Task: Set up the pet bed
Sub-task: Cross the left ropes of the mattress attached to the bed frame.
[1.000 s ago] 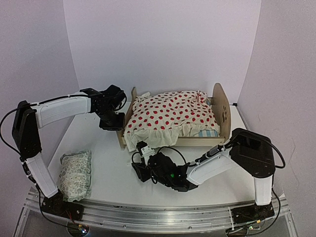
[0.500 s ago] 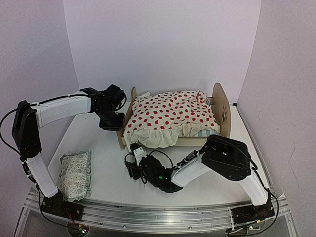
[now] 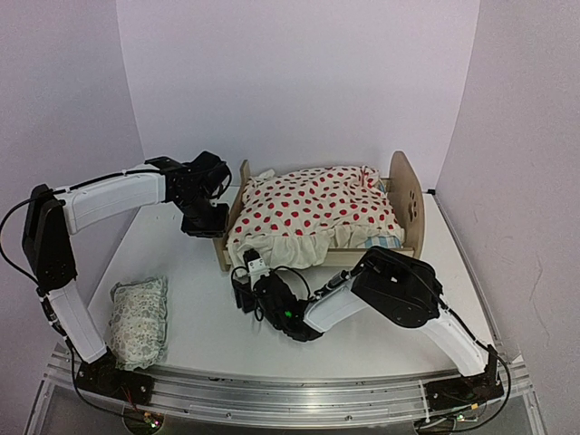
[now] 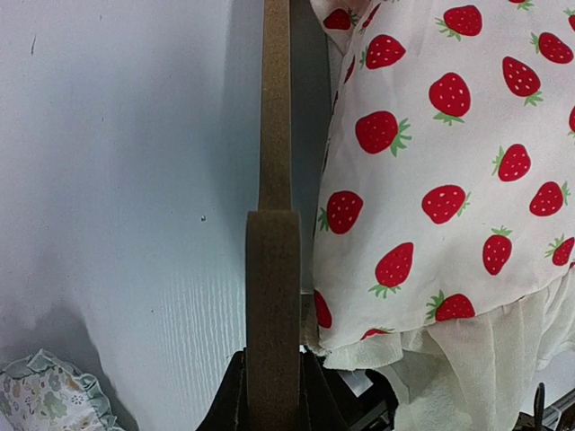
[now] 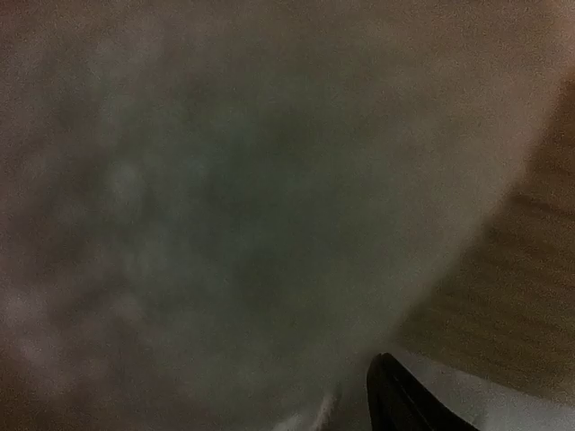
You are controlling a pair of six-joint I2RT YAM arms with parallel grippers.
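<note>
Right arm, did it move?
Yes. The right arm swung left: its elbow was past the bed's headboard, now it sits in front of the bed.

Pet bed: light plywood frame, upright, long axis left-right. Rounded headboard, paw-print cutout, at right end. Lower footboard at left end. Blue-white striped mattress: corner visible beside headboard.

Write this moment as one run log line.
left hand: shut on pet bed footboard | right hand: at blanket frill, state unclear | pillow: off bed
</note>
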